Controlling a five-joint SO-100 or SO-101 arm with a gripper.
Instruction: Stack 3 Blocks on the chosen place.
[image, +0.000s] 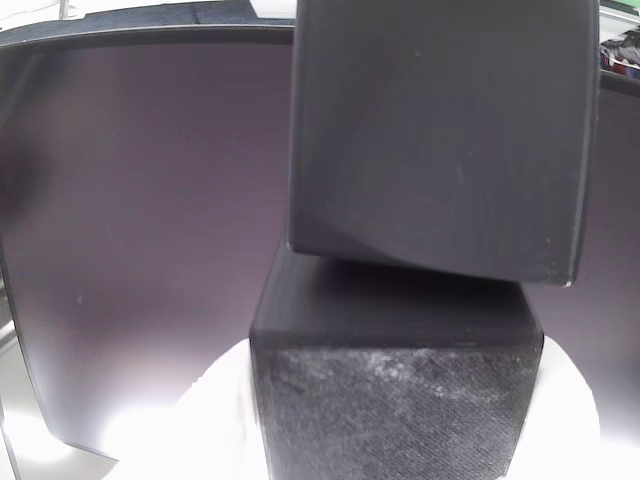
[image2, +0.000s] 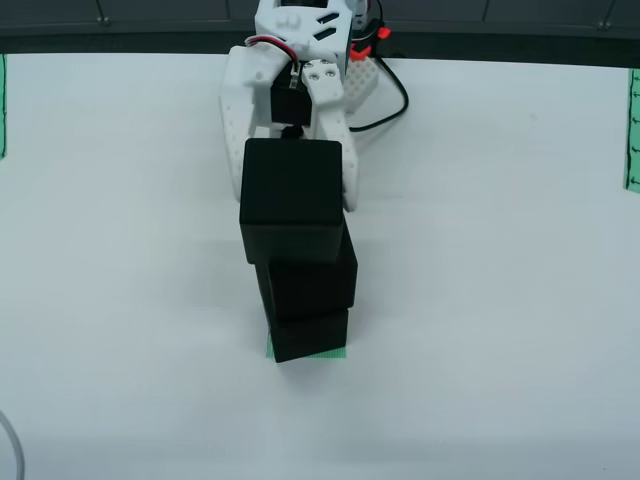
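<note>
Three matte black blocks stand in a stack in the overhead view: the bottom block (image2: 310, 336), the middle block (image2: 312, 284) and the top block (image2: 291, 198). The stack rests on the chosen place (image2: 336, 353), a green striped patch whose edge peeks out beneath it. My white gripper (image2: 296, 160) reaches in from the far side. Its fingers (image2: 349, 172) lie at both sides of the middle block. In the close view a smooth block (image: 440, 130) sits slightly askew over a scuffed block (image: 395, 410).
The robot's white base (image2: 300, 25) and a black cable (image2: 392, 95) sit behind the stack. White tabletop (image2: 500, 300) spreads on all sides. Green strips (image2: 632, 130) line the left and right edges. A large dark panel (image: 140, 230) is the backdrop in the close view.
</note>
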